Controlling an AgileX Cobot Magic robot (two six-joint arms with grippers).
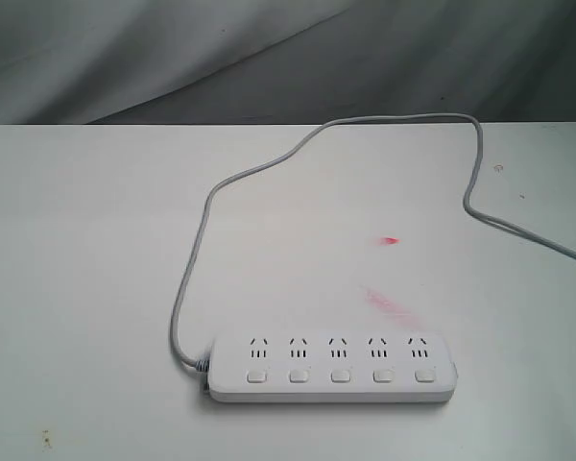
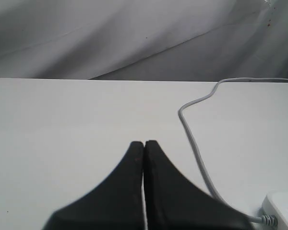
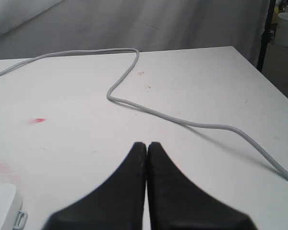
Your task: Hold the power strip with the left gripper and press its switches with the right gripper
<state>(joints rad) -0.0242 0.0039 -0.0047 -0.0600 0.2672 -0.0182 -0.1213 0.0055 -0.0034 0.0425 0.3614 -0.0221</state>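
The white power strip [image 1: 332,368] lies flat near the table's front edge, its row of square switches [image 1: 340,376] facing up. Its grey cord [image 1: 204,206] leaves the strip's left end, loops toward the back of the table and runs off to the right. Neither arm shows in the exterior view. In the left wrist view my left gripper [image 2: 144,143] is shut with nothing in it, and a corner of the power strip [image 2: 283,207] shows beside the cord [image 2: 194,141]. My right gripper [image 3: 147,143] is shut and empty above bare table, apart from the strip's corner [image 3: 4,203].
The white table [image 1: 77,269] carries pink smears [image 1: 391,240] behind the strip. The cord [image 3: 182,120] crosses the table ahead of the right gripper. A grey cloth backdrop [image 1: 269,58] hangs behind the table. The table's far right edge [image 3: 264,76] drops off beside a dark stand.
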